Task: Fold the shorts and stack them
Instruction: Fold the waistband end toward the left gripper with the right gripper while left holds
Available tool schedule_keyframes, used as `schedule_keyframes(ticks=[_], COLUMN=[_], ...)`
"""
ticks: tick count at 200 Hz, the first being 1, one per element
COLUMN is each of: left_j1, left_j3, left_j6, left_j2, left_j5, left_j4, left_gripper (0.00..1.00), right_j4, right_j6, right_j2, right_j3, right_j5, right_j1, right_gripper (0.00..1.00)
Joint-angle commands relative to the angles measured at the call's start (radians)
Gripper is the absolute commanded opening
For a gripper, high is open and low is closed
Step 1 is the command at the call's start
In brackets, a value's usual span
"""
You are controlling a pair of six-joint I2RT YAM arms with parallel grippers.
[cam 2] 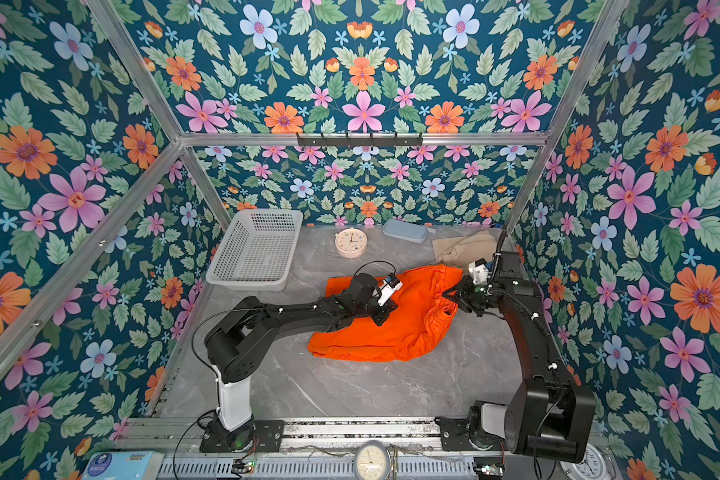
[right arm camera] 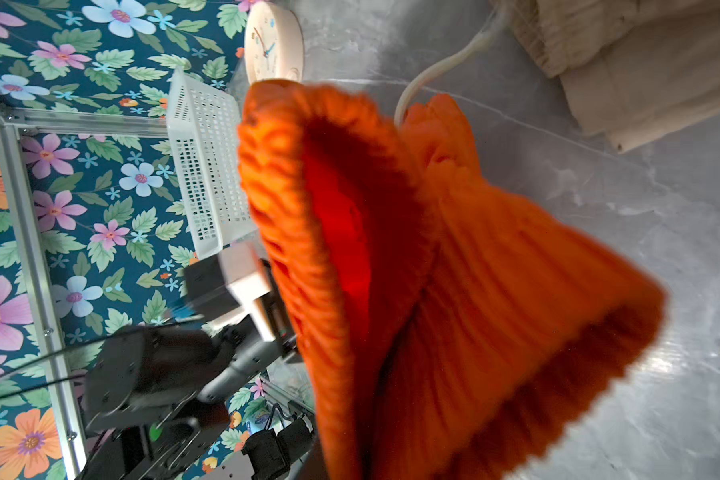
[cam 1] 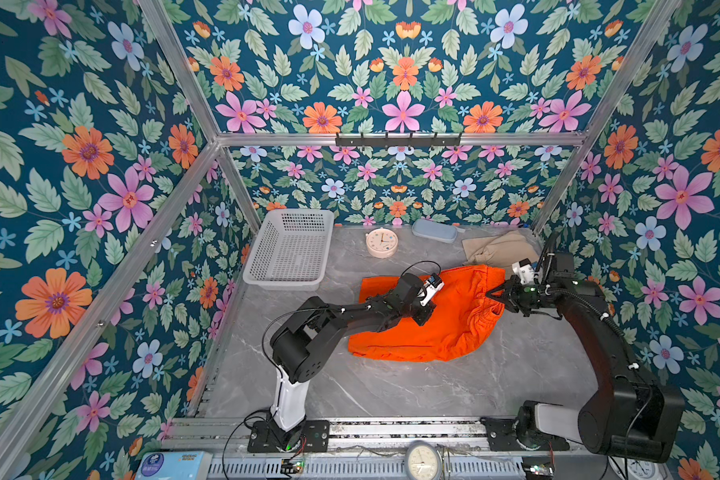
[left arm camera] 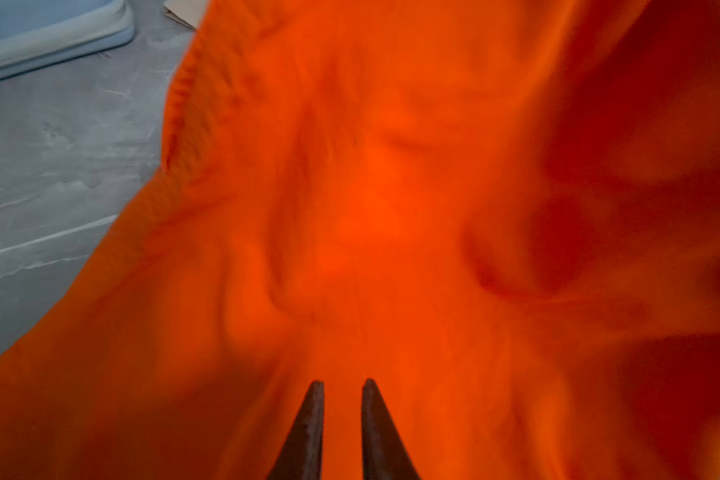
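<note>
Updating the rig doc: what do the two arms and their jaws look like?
Both the left arm and right arm have matte black links and a pale lower segment near the base. Each wrist carries a white camera module, looped black cables, white cable ties and a green light. Dark jaws taper to points.

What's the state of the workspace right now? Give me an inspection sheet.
Surface: grey marble-look tabletop.
Job's things: orange shorts mid-table, waistband end lifted; beige shorts lying at the far right corner.
Clutter: white mesh basket far left; round clock and blue-grey case along the back wall.
Grippers: left gripper hovers empty over the orange shorts' fabric, its tips slightly parted; right gripper pinches the waistband.
Cables: black cable loops above the left wrist.
Surroundings: floral wallpaper, aluminium frame, black hook rack.
</note>
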Motion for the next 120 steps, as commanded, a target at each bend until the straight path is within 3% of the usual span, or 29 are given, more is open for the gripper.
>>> schedule_keyframes(ticks=[1,68,96,120], left_j1=[-0.002,-0.078,-0.06,0.017], left_j3=[0.081,0.319,0.267,0.138], left_j6=[-0.017,-0.099,-0.171,-0.304], left_j2=[0.078,0.297,0.219,0.081], left_j5=[0.048,0.121,0.06,0.032], left_j4=[-0.018,0.068,0.085,0.058], left_gripper=[0.2,0.37,0.47,0.48], right_j4=[-0.089,-0.125,-0.188,-0.197], right_j6=[-0.048,-0.046,-0.058,-0.037], right_j2=[-0.003,0.059,0.113,0.152], right_j3=[0.075,0.267,0.353,0.409], right_j5=[-0.003,0.03,0.196,0.304], right_j1=[0.007,0.075,0.159,0.242], right_gripper=[0.19,0.19,0.19,0.19])
